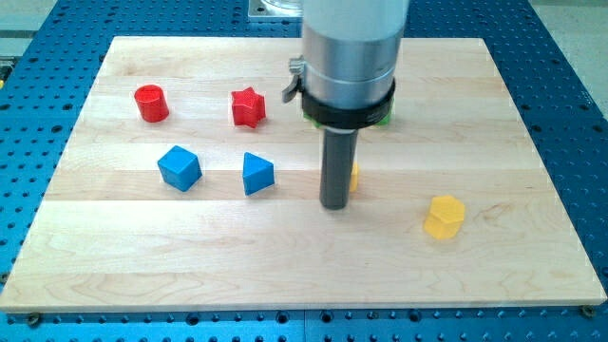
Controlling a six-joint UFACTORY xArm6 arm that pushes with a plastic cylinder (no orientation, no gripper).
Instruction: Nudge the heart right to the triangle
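Heart, likely the yellow sliver (354, 178), is hiding mid-frame behind the rod, its shape unclear. Going left to right: the blue triangle (256, 174) is waiting left of centre, and my tip (333, 205) is sitting between them, seemingly needing to get round to the sliver's right. No claw is showing, only the rod.

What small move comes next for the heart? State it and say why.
Probably bring my tip round to the view's right side of the yellow block, likely the heart, though the rod hides most of it. My tip now stands at its left, between it and the blue triangle, so a push from here would drive it away.
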